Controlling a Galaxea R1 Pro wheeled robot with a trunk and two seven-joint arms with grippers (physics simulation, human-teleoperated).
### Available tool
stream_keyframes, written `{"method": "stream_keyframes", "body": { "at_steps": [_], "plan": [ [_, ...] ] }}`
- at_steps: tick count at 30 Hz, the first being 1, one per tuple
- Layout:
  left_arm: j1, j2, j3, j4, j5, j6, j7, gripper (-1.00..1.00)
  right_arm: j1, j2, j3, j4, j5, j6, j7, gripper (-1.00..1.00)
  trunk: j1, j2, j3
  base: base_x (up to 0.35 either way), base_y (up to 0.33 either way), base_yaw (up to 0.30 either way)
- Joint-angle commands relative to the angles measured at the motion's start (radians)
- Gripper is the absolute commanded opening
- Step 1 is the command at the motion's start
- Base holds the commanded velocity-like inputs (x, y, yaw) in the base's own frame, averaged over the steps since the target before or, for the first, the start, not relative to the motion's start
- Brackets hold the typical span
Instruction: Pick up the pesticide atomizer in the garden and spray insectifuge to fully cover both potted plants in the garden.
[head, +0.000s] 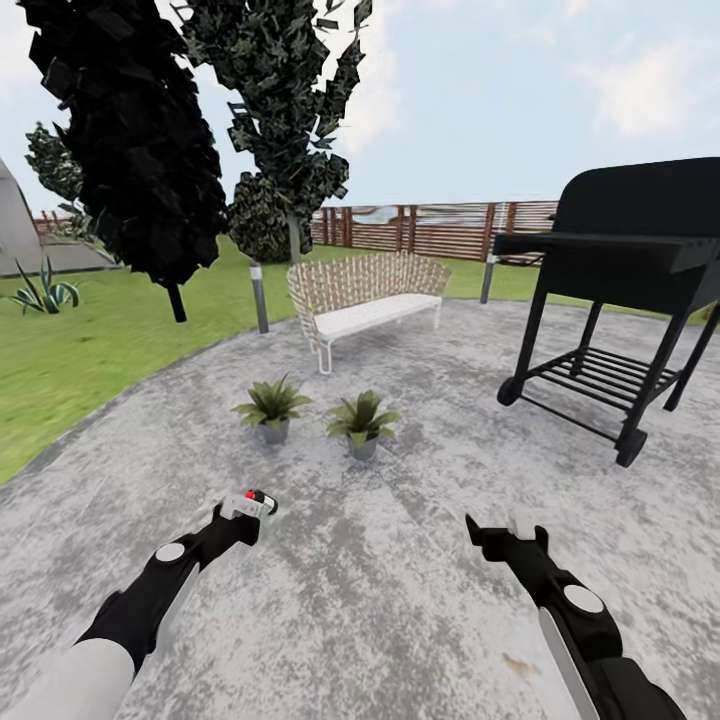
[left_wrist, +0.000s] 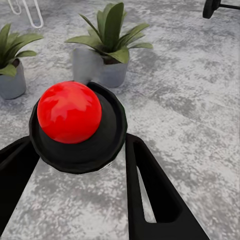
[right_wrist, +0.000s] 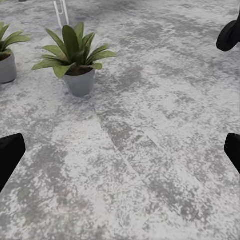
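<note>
On the left, left gripper clamped on the pesticide atomizer, red tip aimed ahead over the grey paving toward the potted plants; in the left wrist view, black fingers pressed against both sides of the bottle's collar. Ahead, near the middle, left potted plant and right potted plant standing just beside each other, apart from the nozzle; wicker bench behind them. Best to keep the nozzle levelled at the leaves, close in, sweep across one rosette fully, then the other. On the right, right gripper spread wide, holding nothing; black grill beyond.
</note>
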Motion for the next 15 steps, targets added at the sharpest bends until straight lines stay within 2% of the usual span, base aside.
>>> {"method": "stream_keyframes", "body": {
  "at_steps": [1, 9, 15],
  "plan": [
    [-0.001, 0.001, -0.002, 0.000, -0.004, -0.004, 0.000, -1.00, 0.000, -0.001, 0.001, -0.001, -0.010, 0.005, -0.001, 1.00, 0.000, 0.000, -0.003, 0.333, -0.040, 0.000],
    [-0.001, 0.001, -0.002, 0.000, -0.004, -0.007, 0.000, -1.00, 0.000, -0.001, 0.001, -0.001, -0.010, 0.005, -0.001, 1.00, 0.000, 0.000, -0.015, 0.313, -0.099, 0.000],
    [-0.001, 0.001, -0.001, 0.000, -0.004, -0.007, -0.002, -1.00, 0.000, -0.001, 0.001, -0.001, -0.010, 0.005, -0.001, 1.00, 0.000, 0.000, -0.020, 0.202, -0.134, 0.000]
  ]
}}
